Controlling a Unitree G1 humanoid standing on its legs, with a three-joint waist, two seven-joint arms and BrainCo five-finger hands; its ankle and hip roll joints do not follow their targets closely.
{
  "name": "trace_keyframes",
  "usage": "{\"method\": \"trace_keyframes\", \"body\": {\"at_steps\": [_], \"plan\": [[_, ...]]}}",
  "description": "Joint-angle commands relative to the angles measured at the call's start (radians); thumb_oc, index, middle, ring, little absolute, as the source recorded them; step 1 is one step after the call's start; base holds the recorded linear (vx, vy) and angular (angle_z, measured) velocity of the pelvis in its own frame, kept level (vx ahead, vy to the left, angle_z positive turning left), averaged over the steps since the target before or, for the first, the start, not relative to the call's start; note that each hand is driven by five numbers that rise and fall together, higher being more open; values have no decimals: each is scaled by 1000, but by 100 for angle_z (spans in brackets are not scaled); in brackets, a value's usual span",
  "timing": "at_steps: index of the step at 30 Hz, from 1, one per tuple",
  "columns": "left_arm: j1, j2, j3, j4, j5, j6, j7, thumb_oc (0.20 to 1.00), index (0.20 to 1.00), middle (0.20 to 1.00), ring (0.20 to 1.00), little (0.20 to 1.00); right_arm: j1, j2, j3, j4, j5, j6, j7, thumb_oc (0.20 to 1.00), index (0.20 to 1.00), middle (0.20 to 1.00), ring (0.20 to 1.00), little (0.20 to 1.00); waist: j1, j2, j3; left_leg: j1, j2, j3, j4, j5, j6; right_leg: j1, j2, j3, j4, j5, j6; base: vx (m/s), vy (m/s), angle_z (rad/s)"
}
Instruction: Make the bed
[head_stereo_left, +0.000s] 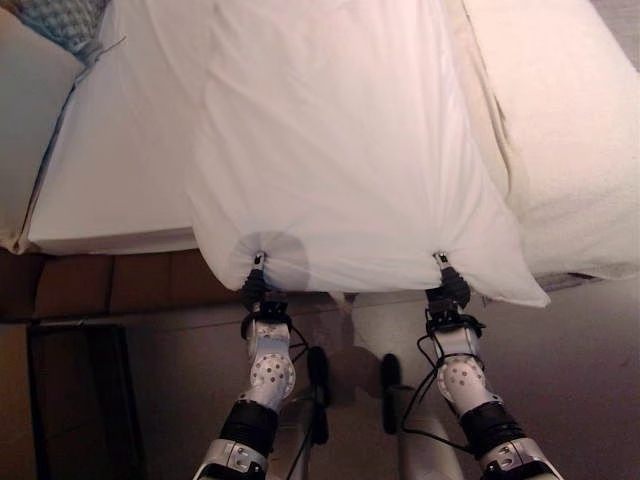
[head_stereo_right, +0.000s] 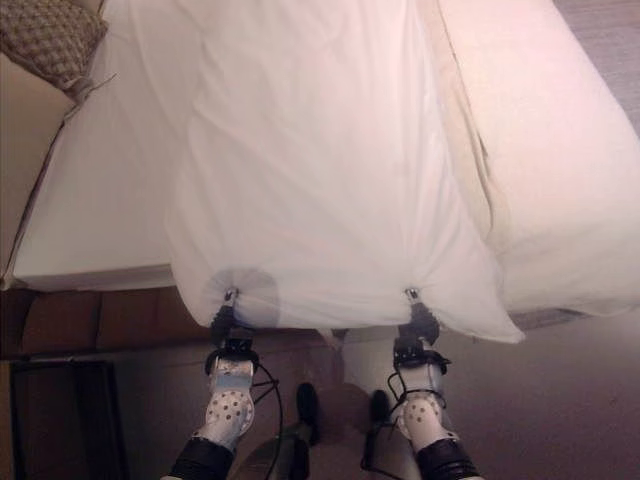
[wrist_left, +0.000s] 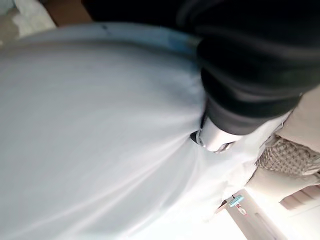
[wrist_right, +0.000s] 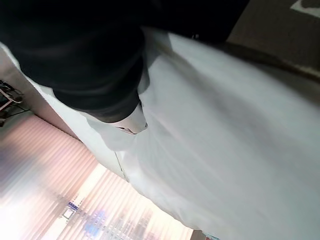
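1. While both arms reach forward, the left hand (head_stereo_left: 257, 283) and the right hand (head_stereo_left: 446, 283) each pinch the near hem of the white sheet (head_stereo_left: 340, 150), the cloth gathering into a small pucker at each grip.
2. Each wrist view shows fabric drawn tight past the dark cover and one silver finger tucked against it, so I judge both hands closed on the cloth and not spread.
3. From the two hands the sheet runs forward and away over the mattress (head_stereo_left: 110, 170), its near edge hanging just past the bed's foot between and beside the hands.
4. Beyond the right hand's outer side lies a cream blanket (head_stereo_left: 570, 140), overlapped along its edge by the sheet; far beyond the left hand's outer side sits a patterned cushion (head_stereo_right: 50, 40) at the bed's corner.
5. Risk: the pinches hold very little cloth, so a sharp tug toward the robot could slip one corner free and leave the sheet skewed.
6. Risk: if one hand pulls harder than the other, the hem would go down crooked, with the right side bunching against the blanket.
7. Risk: the sheet appears to sit off-centre, leaving bare mattress outside the left hand; laid down as is, that side would probably stay uncovered.
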Motion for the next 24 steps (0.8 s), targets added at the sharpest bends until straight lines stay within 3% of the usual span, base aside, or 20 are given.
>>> {"method": "trace_keyframes", "body": {"at_steps": [1,4,7,8,9,10,12,14,15,16,18,20,22,24], "plan": [[50,92,115,-98,33,-104,33,200,200,200,200,200,113,-96,-53,-21,-28,-89,3,200,200,200,200,200,-8,-13,-25,-15,-40,-9,-30,-13,-61,-13,64,53,-156,134,53,-47,-19,12],[61,70,111,-97,23,-109,43,200,200,200,200,200,104,-112,-48,-8,-36,-75,5,200,200,200,200,200,-1,5,-31,-48,-31,10,-1,-8,-65,-6,39,31,-182,141,60,-80,-79,4],[55,60,119,-67,19,-110,49,200,200,200,200,200,102,-120,-55,31,-38,-68,2,200,200,200,200,200,-2,4,-24,-82,-4,23,83,7,-109,27,28,-2,-204,134,45,-52,-156,3],[54,61,119,-66,18,-111,48,200,200,200,200,200,101,-120,-55,31,-37,-68,2,200,200,200,200,200,-4,5,-23,-85,-3,20,89,4,-110,29,29,-4,-206,135,44,-88,-185,23],[43,40,129,-49,-15,-127,58,200,200,200,200,200,99,-131,-61,58,-43,-63,-11,200,200,200,200,200,15,-1,-3,-132,-16,-47,200,41,-150,44,30,-7,-202,127,30,-84,-129,34],[40,34,134,-40,-20,-132,66,200,200,200,200,200,97,-129,-62,73,-38,-61,-16,200,200,200,200,200,16,-7,-8,-133,-21,-69,195,31,-142,38,27,-9,-195,131,28,-86,-150,54],[47,28,157,-9,-12,-137,108,200,200,200,200,200,97,-125,-65,117,-40,-61,-34,200,200,200,200,200,11,-16,-15,-95,38,-89,141,5,-116,38,19,-7,-176,114,29,3,-32,33],[40,28,187,26,11,-155,160,200,200,200,200,200,89,-127,-55,161,-60,-48,-46,200,200,200,200,200,21,-24,-28,-78,88,-157,50,41,-113,20,18,7,-166,113,33,11,23,8],[39,27,188,26,13,-154,163,200,200,200,200,200,88,-127,-55,162,-60,-48,-46,200,200,200,200,200,20,-24,-28,-75,88,-157,43,44,-114,19,18,7,-165,112,33,-14,84,10],[19,31,220,101,50,-154,220,200,200,200,200,200,78,-131,-35,232,-100,-32,-59,200,200,200,200,200,21,-14,-29,-56,150,-185,-87,124,-137,-5,17,11,-142,103,36,-20,118,2],[-16,39,236,178,76,-152,247,200,200,200,200,200,76,-116,-18,276,-77,-15,-41,200,200,200,200,200,19,-2,-35,-18,170,-157,-144,114,-144,-24,9,-3,-133,100,47,-23,195,14],[-43,44,249,234,94,-154,270,200,200,200,200,200,60,-99,2,322,-81,0,-37,200,200,200,200,200,18,5,-20,-22,165,-144,-157,119,-150,-52,-7,-5,-125,113,57,-45,264,33],[-72,46,280,385,103,-132,292,200,200,200,200,200,40,-95,25,419,-137,40,-33,200,200,200,200,200,13,9,4,-53,123,-97,-79,78,-138,-62,-60,12,-125,149,89,-18,410,-1],[-86,42,297,483,75,-99,264,200,200,200,200,200,25,-91,35,473,-167,69,-27,200,200,200,200,200,13,7,8,-60,110,-75,-42,54,-134,-48,-79,20,-137,154,98,36,310,-4]]}}
